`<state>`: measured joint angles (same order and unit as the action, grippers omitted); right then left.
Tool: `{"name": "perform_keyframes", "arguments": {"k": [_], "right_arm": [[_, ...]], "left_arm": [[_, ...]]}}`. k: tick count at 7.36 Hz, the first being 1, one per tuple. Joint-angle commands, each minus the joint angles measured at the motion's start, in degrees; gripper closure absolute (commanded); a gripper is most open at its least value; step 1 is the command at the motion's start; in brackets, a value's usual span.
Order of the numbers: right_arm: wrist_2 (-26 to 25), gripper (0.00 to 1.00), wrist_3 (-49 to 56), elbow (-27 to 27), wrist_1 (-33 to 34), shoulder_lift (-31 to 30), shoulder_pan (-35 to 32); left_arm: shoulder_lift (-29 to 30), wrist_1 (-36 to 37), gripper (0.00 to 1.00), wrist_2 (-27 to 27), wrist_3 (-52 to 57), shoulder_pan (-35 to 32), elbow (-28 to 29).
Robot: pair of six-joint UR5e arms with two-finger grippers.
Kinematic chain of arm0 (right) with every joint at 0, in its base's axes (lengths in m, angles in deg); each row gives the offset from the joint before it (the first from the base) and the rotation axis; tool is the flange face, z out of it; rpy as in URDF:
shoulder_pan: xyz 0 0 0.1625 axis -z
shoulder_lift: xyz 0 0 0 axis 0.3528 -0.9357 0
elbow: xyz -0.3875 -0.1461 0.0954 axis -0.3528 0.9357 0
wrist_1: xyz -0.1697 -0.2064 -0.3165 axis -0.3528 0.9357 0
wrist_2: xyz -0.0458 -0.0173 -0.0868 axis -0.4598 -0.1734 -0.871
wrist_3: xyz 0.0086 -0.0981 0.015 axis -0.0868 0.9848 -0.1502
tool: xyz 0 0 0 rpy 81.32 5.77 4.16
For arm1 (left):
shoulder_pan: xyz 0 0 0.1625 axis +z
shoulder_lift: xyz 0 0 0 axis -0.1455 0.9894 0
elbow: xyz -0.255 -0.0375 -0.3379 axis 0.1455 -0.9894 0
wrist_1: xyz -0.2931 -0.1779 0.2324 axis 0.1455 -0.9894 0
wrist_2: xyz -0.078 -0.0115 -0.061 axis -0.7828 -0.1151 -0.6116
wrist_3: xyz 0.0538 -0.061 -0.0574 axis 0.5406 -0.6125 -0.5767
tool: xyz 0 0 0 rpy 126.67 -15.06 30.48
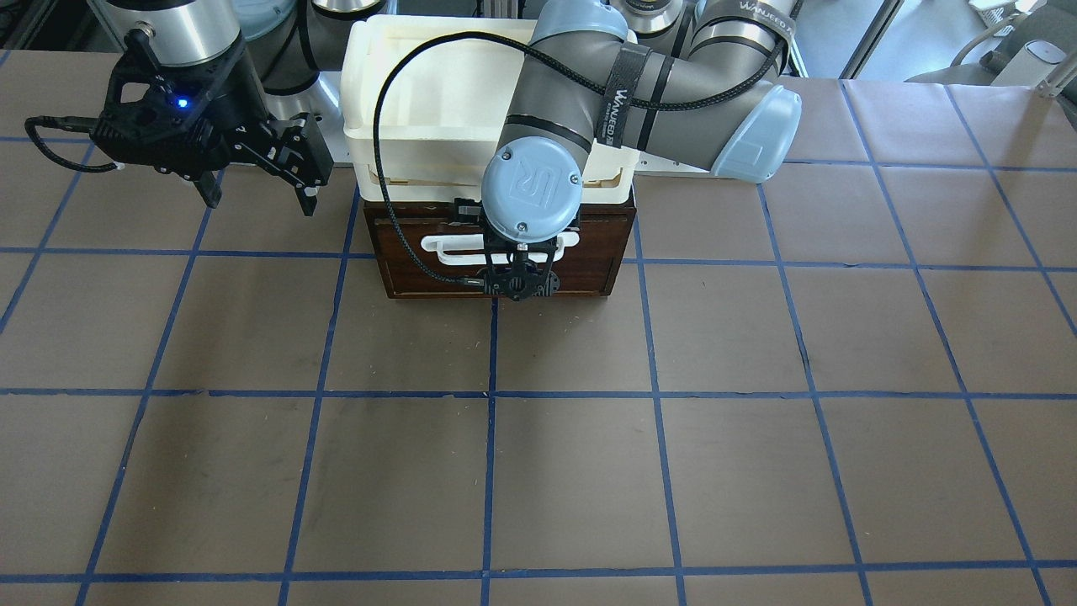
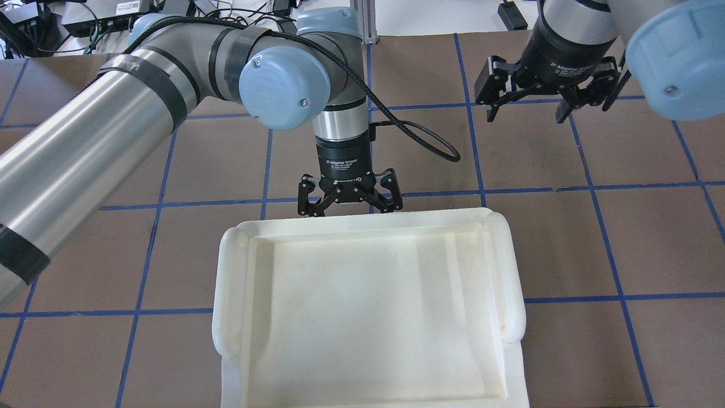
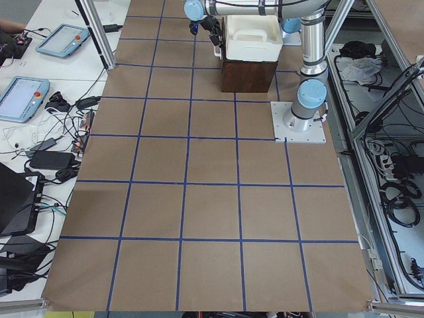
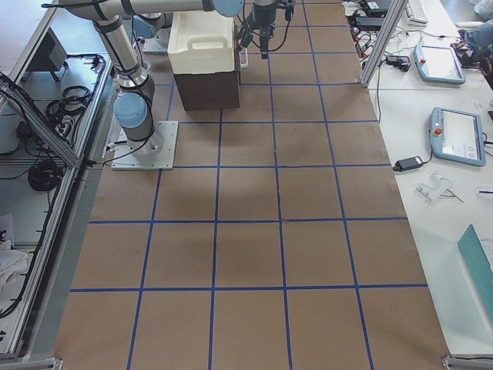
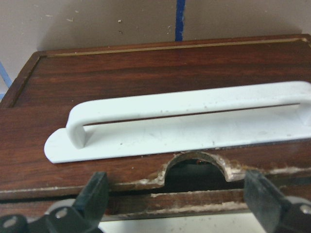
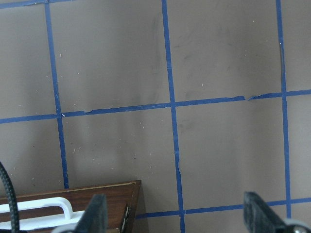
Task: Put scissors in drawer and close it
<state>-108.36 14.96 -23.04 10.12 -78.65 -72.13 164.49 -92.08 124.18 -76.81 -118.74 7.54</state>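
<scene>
A brown table (image 3: 212, 212) crossed by blue tape lines is seen lengthwise. At its far end, a dark wooden drawer cabinet (image 3: 247, 76) is topped by a cream-white tray (image 3: 250, 36). The near arm's base (image 3: 306, 106) is mounted on a white plate (image 3: 281, 132) nearby.

1 table (image 1: 757, 471) covered in brown paper with a blue grid. 2 robot arms, the left arm (image 2: 113, 124) and the right arm (image 2: 572, 34), carrying 2 grippers in all: 1 left gripper (image 2: 350, 209) and 1 right gripper (image 1: 259, 202). 1 drawer (image 1: 404, 269) with 1 white bar handle (image 5: 184, 102). 1 cream-white tray (image 2: 362, 222). 2 control tablets (image 3: 63, 40) lying on 1 side bench (image 3: 66, 73).
</scene>
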Motion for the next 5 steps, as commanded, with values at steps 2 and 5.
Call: {"name": "perform_keyframes", "arguments": {"k": [2, 5], "right_arm": [[-0.14, 0.0, -0.02, 0.0, 1.48, 0.05, 0.07], [-0.31, 0.0, 0.42, 0.0, 0.61, -0.3, 0.07]], "left_arm": [[-0.99, 3.09, 0.0, 0.66, -0.23, 1.56, 3.58], [-3.09, 19.28, 0.0, 10.64, 0.56, 3.93, 5.72]]}}
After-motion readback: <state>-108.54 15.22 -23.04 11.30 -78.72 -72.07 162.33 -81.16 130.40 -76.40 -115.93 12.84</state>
